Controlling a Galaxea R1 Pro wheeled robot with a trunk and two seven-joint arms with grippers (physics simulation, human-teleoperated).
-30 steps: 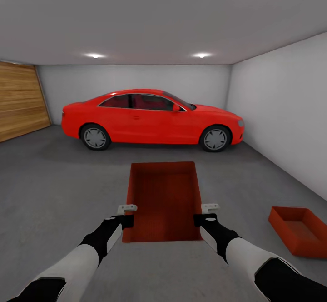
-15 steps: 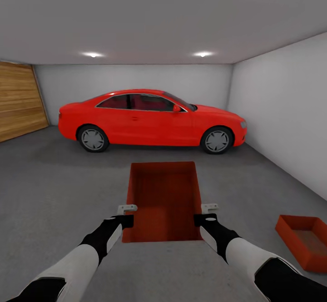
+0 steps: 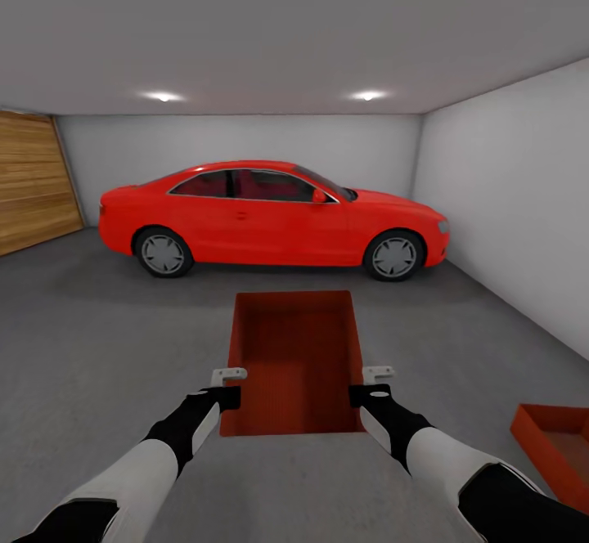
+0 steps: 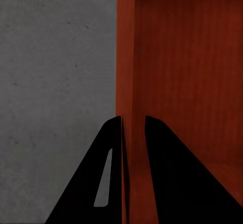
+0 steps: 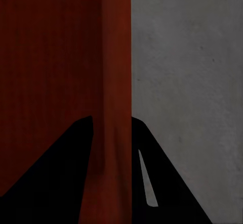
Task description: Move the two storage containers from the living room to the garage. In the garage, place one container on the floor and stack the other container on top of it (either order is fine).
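The left gripper (image 4: 133, 128) has its jaws pinching the thin left wall of the carried container (image 3: 296, 359), 1 black finger on the outside and 1 inside. The right gripper (image 5: 112, 128) pinches the opposite wall in the same way. In the head view the 2 grippers sit at the near corners of this bin, and it hangs in front of the robot above the floor (image 3: 98, 338) of the garage.

The grip is only on 2 narrow strips of wall near 1 end, so I judge that the far end can sag or the bin can slip out if the arms move apart or the base turns fast. The walls look thin and may bend under the pinch.

The second container (image 3: 564, 445) lies on the floor at the right, near the white wall (image 3: 507, 199) and cut by the picture's edge. Stacking needs the robot to face it; a poor alignment can leave the carried bin tilted on its rim.

Both bins are orange-red, rectangular, open on top, with a fine ribbed surface. The floor is matte grey speckled concrete. Behind stands a glossy red car (image 3: 270, 216), and at the left a wooden plank door (image 3: 33, 183).
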